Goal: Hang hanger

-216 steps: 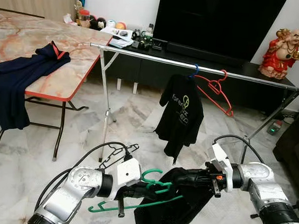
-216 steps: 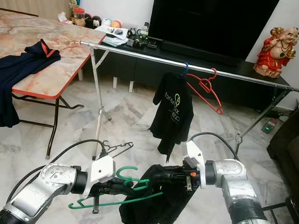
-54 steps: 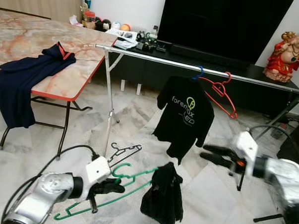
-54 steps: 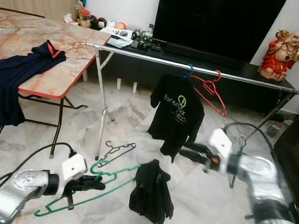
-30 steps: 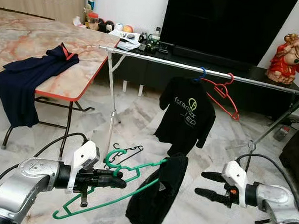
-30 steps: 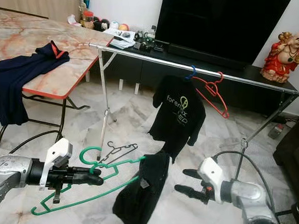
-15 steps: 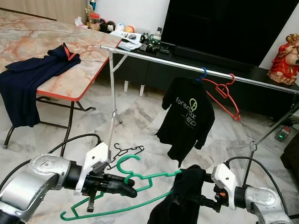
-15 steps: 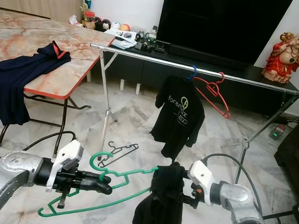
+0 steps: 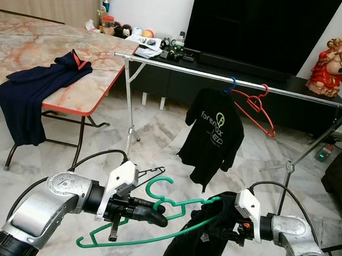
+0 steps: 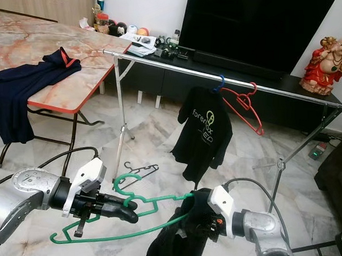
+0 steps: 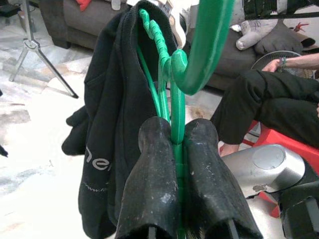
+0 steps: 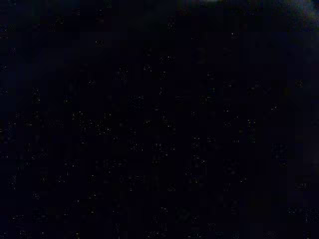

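The left gripper point(image 9: 153, 213) has its two black fingers point(image 11: 152, 186) pressed together on the neck of the green hanger point(image 9: 172, 219), just below the hook; in the left wrist view the green stem runs up between the two pads and curls over above them. The hanger is held roughly level in front of the robot, low over the marble floor point(image 9: 154, 133), its hook pointing up and its far shoulder reaching toward the right arm. A black garment point(image 9: 203, 240) is draped over that far end and hangs down from it in a bunch.

The right gripper point(image 9: 232, 235) is buried in the black garment at the hanger's far end; whether its fingers are apart or closed cannot be told, since the cloth covers them and the right wrist view is almost wholly dark.

Beyond the arms stands a metal clothes rail point(image 9: 179, 66), well apart from the green hanger and above it. On it hang a black T-shirt point(image 9: 213, 135) with a green logo on a blue hanger point(image 9: 231, 84), and just beside that an empty red hanger point(image 9: 257, 109). A black wire hanger point(image 9: 149, 172) lies on the floor near the rail's leg. To the left, a navy garment point(image 9: 30, 93) lies over the edge of a marble-topped folding table point(image 9: 50, 43). In the left wrist view a seated person's leg point(image 11: 269, 109) is visible.
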{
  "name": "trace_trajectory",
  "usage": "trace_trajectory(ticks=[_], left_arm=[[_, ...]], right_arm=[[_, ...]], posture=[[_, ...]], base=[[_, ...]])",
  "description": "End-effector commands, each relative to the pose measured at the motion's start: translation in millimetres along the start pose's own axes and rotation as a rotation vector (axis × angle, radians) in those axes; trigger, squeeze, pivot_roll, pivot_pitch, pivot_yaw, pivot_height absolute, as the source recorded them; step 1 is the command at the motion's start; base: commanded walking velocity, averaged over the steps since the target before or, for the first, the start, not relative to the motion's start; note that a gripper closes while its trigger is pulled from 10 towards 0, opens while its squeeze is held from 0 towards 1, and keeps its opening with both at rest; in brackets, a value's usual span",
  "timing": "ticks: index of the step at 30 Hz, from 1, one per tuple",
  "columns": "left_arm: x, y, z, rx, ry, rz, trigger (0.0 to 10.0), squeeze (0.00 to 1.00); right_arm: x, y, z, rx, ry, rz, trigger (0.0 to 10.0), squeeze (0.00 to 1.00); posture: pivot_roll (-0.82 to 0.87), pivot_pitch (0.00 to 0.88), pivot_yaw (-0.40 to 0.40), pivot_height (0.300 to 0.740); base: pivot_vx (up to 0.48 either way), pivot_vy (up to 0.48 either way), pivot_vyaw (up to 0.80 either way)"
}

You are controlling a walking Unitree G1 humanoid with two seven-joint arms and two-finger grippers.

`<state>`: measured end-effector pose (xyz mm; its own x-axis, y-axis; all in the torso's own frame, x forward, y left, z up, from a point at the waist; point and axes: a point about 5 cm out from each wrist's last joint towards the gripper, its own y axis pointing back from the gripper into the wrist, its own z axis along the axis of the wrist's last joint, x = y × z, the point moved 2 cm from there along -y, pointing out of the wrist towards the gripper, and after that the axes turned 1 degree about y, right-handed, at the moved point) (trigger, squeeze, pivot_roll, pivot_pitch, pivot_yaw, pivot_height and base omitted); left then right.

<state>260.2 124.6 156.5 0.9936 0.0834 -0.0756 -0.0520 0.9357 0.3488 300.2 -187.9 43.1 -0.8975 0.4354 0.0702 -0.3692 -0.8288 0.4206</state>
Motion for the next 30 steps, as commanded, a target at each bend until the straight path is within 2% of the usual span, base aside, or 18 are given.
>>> trace_trajectory(ticks=[1,30], left_arm=[[-3.4,-3.0,15.9,-0.045,-0.067,-0.045,10.0,0.00],[5.7,0.2,9.1,-0.038,-0.048,0.014,10.0,0.00]], right_arm=[[-2.3,2.4,0.6,0.008,0.004,-0.009,0.0,0.00],[-7.3,2.4,10.3,-0.023,0.012,-0.023,0.0,0.00]], posture=[[0.10,0.000,-0.130,0.740],[0.10,0.000,-0.137,0.740]], base=[[0.000,0.000,0.00],[0.000,0.000,0.00]])
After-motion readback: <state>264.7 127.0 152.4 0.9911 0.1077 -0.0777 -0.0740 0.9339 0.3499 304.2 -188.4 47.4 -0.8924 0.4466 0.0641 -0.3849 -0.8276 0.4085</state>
